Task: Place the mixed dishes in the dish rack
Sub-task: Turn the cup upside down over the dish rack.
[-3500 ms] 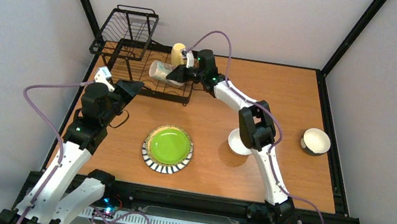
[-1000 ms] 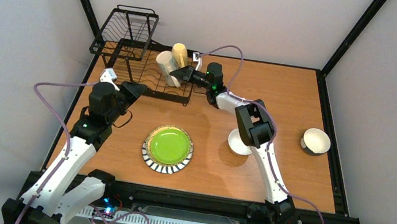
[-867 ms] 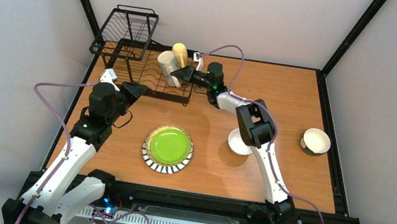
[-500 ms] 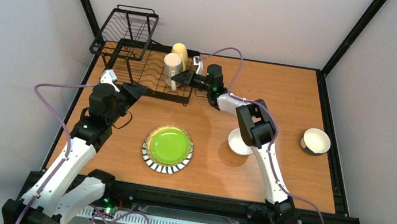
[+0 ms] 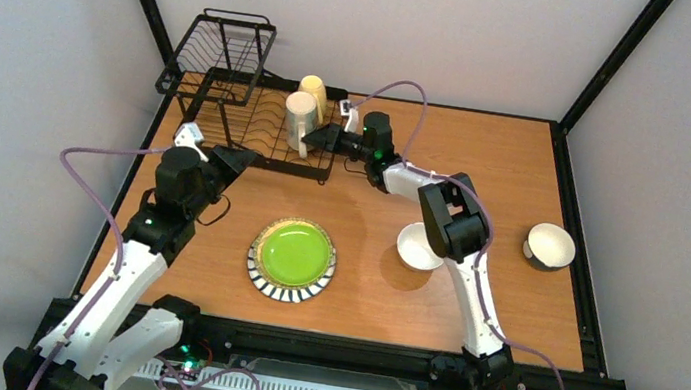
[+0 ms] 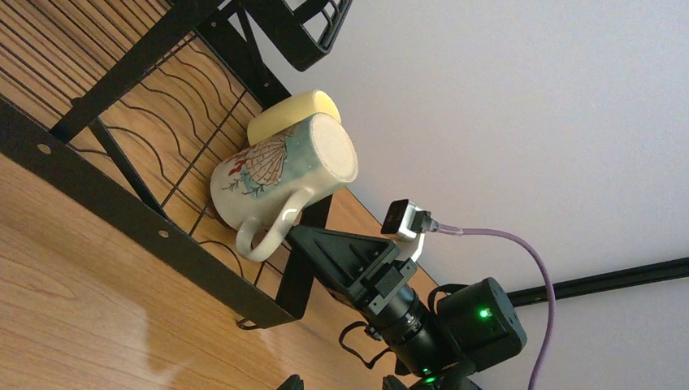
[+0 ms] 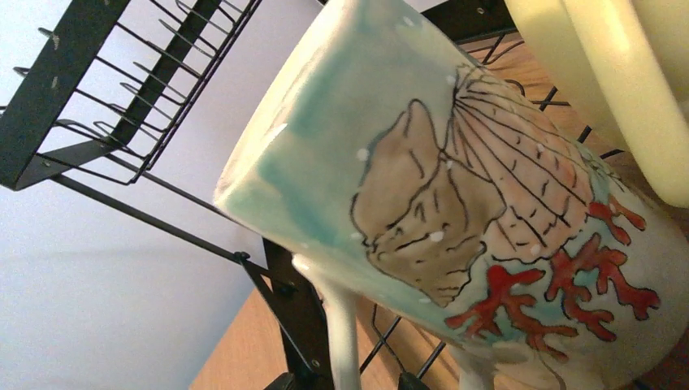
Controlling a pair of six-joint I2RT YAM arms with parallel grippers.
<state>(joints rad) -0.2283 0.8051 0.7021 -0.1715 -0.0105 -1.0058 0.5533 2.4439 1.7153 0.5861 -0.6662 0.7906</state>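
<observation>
A cream mug printed with a shell and red coral stands bottom-up on the dish rack's slotted base, against a pale yellow cup. My right gripper is open at the mug's handle; in the right wrist view the handle runs between its spread tips, and the mug fills the frame. My left gripper hovers open and empty at the rack's near left corner, looking at the mug. On the table lie the lime-green plate and two cream bowls.
The rack's raised basket tier stands at the back left corner, by the wall. The right arm's elbow hangs partly over the nearer bowl. Black frame rails edge the wooden table.
My right gripper has opened and let go of the mug's handle, backing off slightly to the right. The mug has settled bottom-up in the rack. The left arm has not moved.
</observation>
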